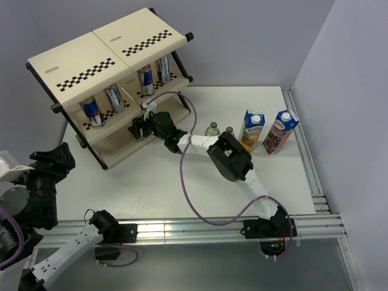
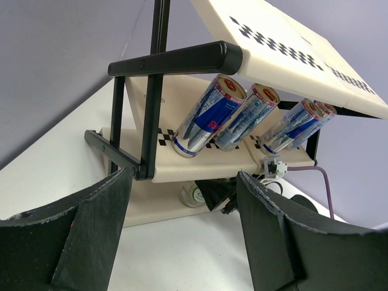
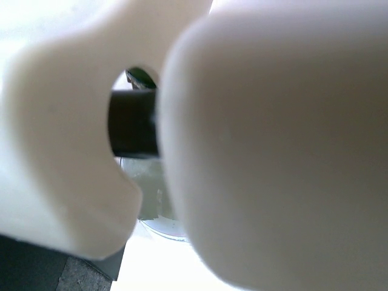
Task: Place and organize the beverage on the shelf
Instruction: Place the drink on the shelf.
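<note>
The shelf (image 1: 91, 66) stands at the far left, with four cans (image 1: 91, 110) standing on its middle tier; they also show in the left wrist view (image 2: 203, 118). My right gripper (image 1: 139, 126) reaches into the bottom tier beside a small clear bottle (image 2: 195, 195), which barely shows in the blurred right wrist view (image 3: 151, 203). Its jaws are hidden by the cream panels. Two more bottles (image 1: 211, 128) and two cartons, yellow (image 1: 251, 129) and purple (image 1: 279, 131), stand on the table. My left gripper (image 2: 182, 242) is open and empty, held back at the near left.
The shelf's black tube frame (image 2: 151, 103) and a purple cable (image 1: 185, 182) from the right arm cross the table (image 1: 151, 182). A metal rail (image 1: 309, 157) runs along the right edge.
</note>
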Action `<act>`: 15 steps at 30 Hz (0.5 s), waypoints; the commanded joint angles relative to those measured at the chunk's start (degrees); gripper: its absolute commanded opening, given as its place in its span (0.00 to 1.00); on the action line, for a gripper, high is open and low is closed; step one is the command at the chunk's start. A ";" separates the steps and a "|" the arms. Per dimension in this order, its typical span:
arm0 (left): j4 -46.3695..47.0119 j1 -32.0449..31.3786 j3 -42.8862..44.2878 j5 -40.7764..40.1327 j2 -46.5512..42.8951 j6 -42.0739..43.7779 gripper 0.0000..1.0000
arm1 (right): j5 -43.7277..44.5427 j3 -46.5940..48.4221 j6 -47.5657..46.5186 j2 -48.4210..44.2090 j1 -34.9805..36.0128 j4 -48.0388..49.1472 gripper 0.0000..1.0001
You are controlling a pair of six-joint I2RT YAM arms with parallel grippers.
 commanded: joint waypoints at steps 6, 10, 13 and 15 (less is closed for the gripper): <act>0.37 -0.07 1.18 -1.00 -0.97 1.78 0.75 | -1.29 2.77 1.52 -1.53 -1.29 7.50 0.75; 0.28 -0.16 1.26 -1.17 -0.97 1.78 0.75 | -1.91 2.95 1.17 -1.62 -1.20 6.98 0.76; 0.37 -0.07 1.26 -1.35 -0.97 2.05 0.75 | -2.61 3.21 0.82 -1.53 -1.29 6.62 0.77; 0.37 -0.07 1.26 -1.43 -1.05 2.13 0.75 | -2.96 3.21 0.82 -1.53 -1.29 6.71 0.80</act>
